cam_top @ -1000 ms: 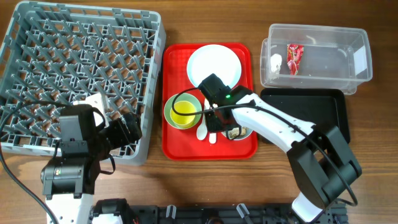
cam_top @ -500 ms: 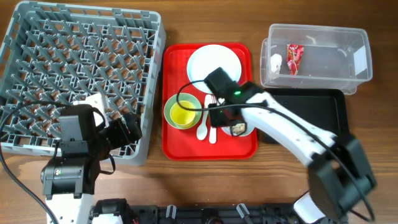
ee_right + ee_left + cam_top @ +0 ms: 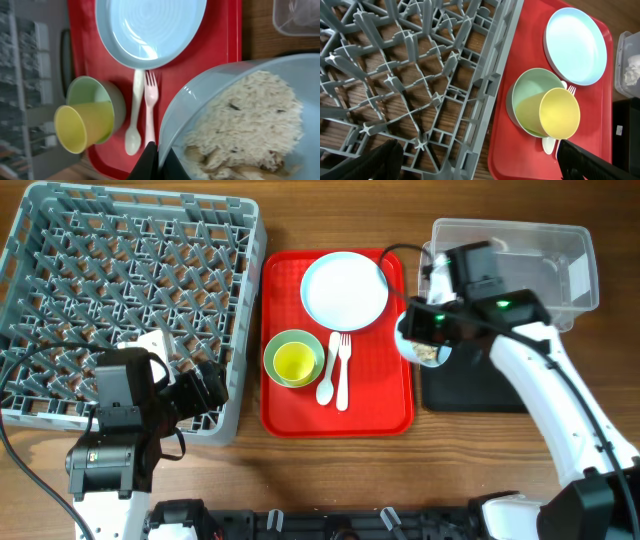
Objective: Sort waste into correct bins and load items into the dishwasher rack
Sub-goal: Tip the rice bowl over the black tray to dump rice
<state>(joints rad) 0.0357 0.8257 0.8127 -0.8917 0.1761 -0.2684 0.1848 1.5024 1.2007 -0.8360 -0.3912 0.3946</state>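
Right claw is closed hard on the rim of the one light blue bowl, which hangs at the right edge of the red tray. Left claw stands fully open and empty, left of the red tray and above the near end of the rack.

Count, all on the wooden worktop:
- One grey plastic rack, square, gridded with upright pegs, directly left of the red tray.
- One clear tub, rectangular, with a white label, right of the red tray at its far end.
- One black tray, shallow, right of the red tray at its near end.
- One pale round plate, smooth, on the red tray's far half.
- One light green bowl on its near left part, with one yellow cup inside.
- One white spoon and one white fork, side by side, right of the green bowl.
- One crinkled red wrapper and one white scrap, inside the tub.
- Loose pale rice fills the held bowl.
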